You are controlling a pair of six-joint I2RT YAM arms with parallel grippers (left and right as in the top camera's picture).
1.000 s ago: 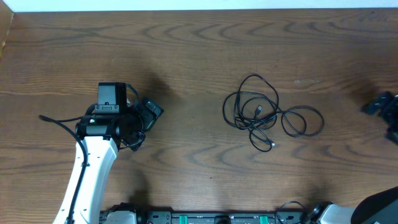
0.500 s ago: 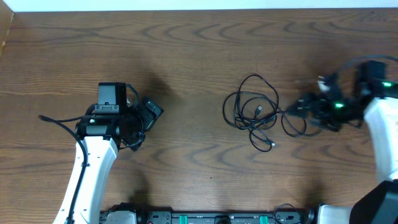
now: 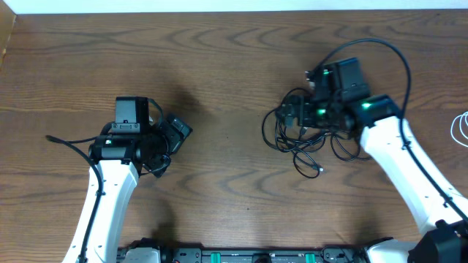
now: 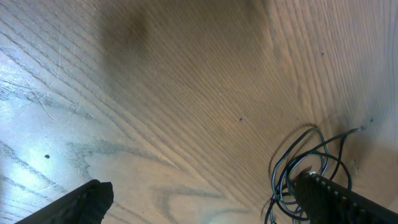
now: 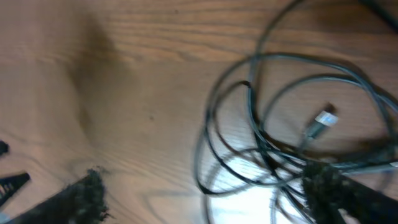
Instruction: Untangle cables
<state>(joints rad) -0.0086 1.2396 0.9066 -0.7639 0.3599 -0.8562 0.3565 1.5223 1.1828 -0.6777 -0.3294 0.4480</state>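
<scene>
Surveying the brown wood-grain table (image 3: 219, 58), found wide bare room at centre and along the far edge. Located the thin black cables (image 3: 294, 146) right of centre, tangled in one bundle with loops overlapping, and a small silver-tipped plug (image 5: 322, 119) lying inside the coil. Noted one thin white cable (image 3: 461, 128) at the right edge, well apart from the bundle. Recorded the left gripper (image 4: 205, 196) left of centre, well apart from the bundle, jaws spread wide, holding nothing. Recorded the right gripper (image 5: 208, 193) over the bundle's far side, jaws wide apart, one finger (image 5: 339, 190) overlapping black strands, nothing clamped. Could not tell contact.
</scene>
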